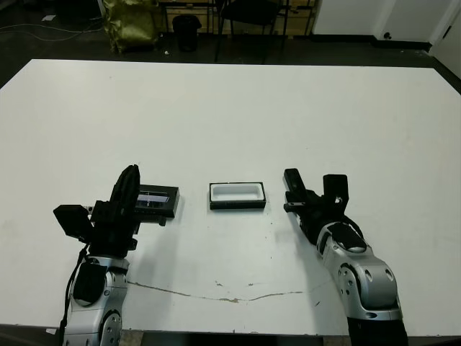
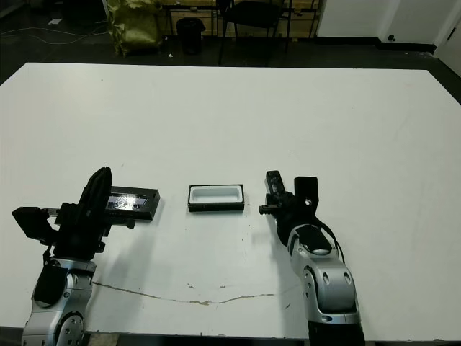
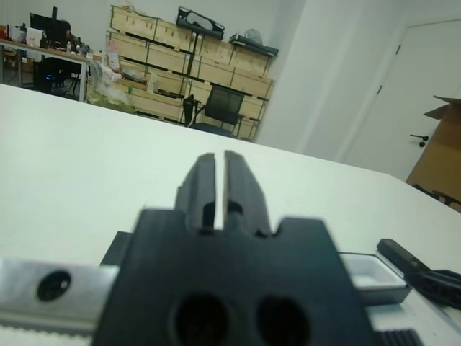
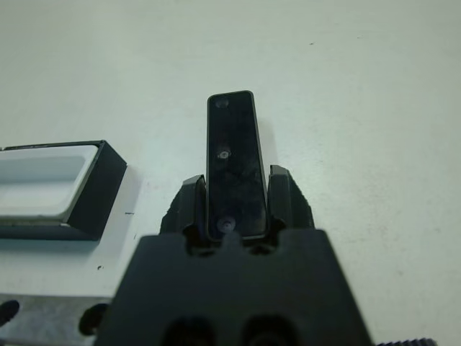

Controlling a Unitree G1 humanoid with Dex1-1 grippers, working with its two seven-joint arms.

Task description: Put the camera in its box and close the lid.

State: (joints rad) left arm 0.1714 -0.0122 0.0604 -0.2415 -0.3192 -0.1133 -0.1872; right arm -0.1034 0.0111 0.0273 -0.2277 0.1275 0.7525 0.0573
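I have the camera clamped between the two fingers of my right end effector, held just to the right of the box, which sits open and unfilled on the table. So I judge I am in the carrying step, with placement not yet done. Next I need to swing the bar left over the white lining, line it up lengthwise, and lower it in. My left end effector has its fingers pressed together on nothing, beside the lid.
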